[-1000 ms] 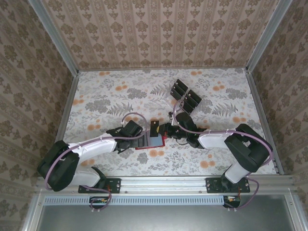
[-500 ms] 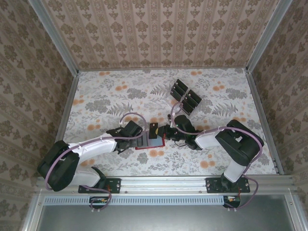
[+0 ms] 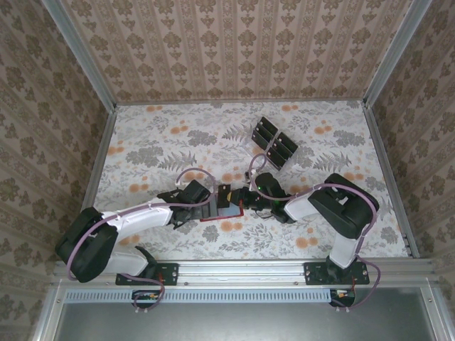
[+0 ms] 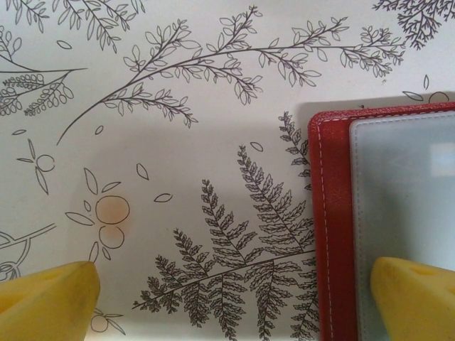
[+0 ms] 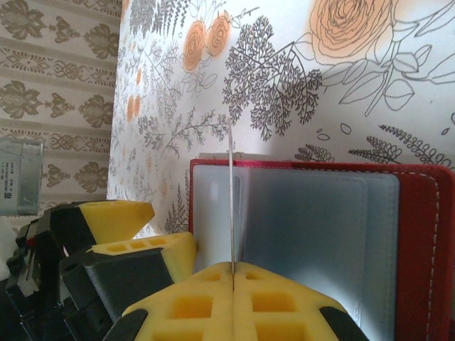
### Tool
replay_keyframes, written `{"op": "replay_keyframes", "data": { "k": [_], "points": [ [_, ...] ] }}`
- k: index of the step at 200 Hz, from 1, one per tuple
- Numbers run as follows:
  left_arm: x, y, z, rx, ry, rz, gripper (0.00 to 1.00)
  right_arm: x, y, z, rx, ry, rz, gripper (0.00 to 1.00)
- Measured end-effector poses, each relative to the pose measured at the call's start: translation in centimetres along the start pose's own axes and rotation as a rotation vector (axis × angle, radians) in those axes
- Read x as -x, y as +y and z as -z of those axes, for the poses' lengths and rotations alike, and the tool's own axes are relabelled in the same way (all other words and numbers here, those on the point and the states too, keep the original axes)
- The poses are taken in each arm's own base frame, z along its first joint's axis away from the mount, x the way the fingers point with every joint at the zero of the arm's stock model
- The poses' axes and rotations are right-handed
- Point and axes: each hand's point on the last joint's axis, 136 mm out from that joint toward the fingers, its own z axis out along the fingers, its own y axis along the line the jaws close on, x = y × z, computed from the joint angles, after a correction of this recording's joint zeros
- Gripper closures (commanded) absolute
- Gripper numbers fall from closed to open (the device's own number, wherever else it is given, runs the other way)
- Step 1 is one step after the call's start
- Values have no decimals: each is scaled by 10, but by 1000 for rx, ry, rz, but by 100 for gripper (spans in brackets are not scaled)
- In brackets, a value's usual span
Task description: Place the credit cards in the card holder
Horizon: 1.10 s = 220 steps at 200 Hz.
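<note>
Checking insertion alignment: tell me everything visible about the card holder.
The card holder is red and leather-like, with pale stitching along its edge and frosted clear sleeves inside. It lies open and flat on the floral table, between the two arms. One yellow finger of the open left gripper sits over a sleeve; contact is unclear. The right gripper, shut on a credit card, holds it edge-on over the sleeves.
</note>
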Motion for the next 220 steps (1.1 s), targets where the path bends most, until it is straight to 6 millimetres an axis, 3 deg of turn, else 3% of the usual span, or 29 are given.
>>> {"op": "replay_keyframes", "data": {
  "k": [220],
  "points": [
    [0,0,-1,-2,-2,1,0,-22,-2,-4,20,78,-7,100]
  ]
}}
